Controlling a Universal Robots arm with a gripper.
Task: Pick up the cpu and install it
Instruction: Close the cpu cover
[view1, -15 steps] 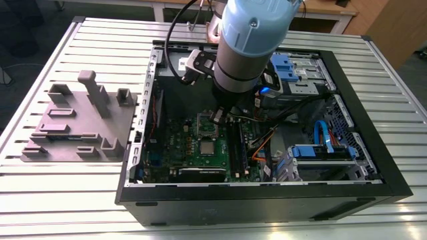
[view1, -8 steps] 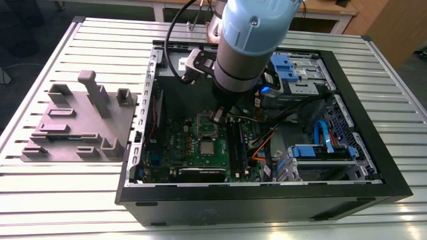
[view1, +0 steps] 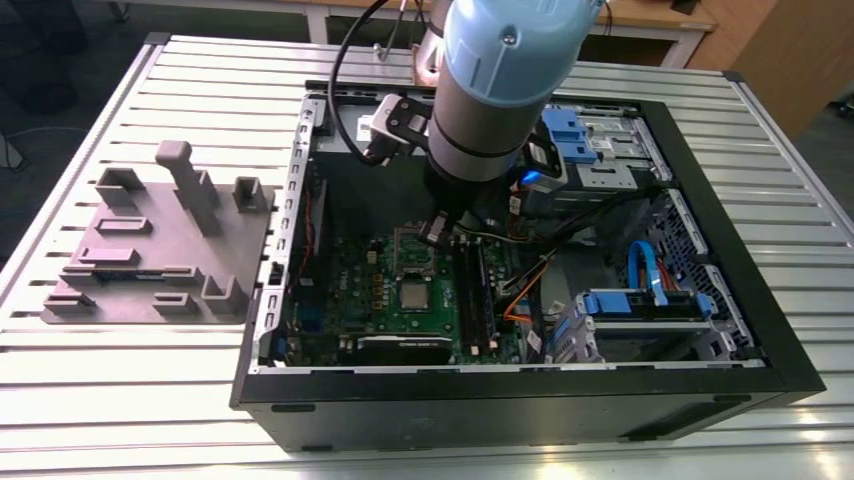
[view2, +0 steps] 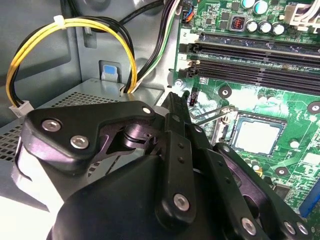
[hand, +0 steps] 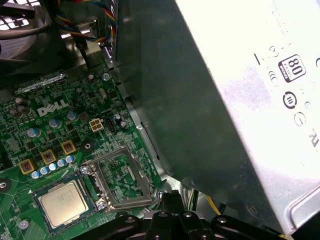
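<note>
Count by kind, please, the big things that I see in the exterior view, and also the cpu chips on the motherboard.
computer case: 1
grey fixture plate: 1
robot arm: 1
cpu: 1, lying in the socket
Total: 4

Open black PC case (view1: 507, 410) lies on the slatted metal tabletop (view1: 134, 400). Grey fixture plate (view1: 160, 250) sits just beside it, on the exterior view's left. Green motherboard (view1: 360, 290) inside, blue drive caddies (view1: 641, 300) toward the exterior view's right. Yellow wires (view2: 75, 24) loop next to the silver power supply (hand: 240, 100).
</note>
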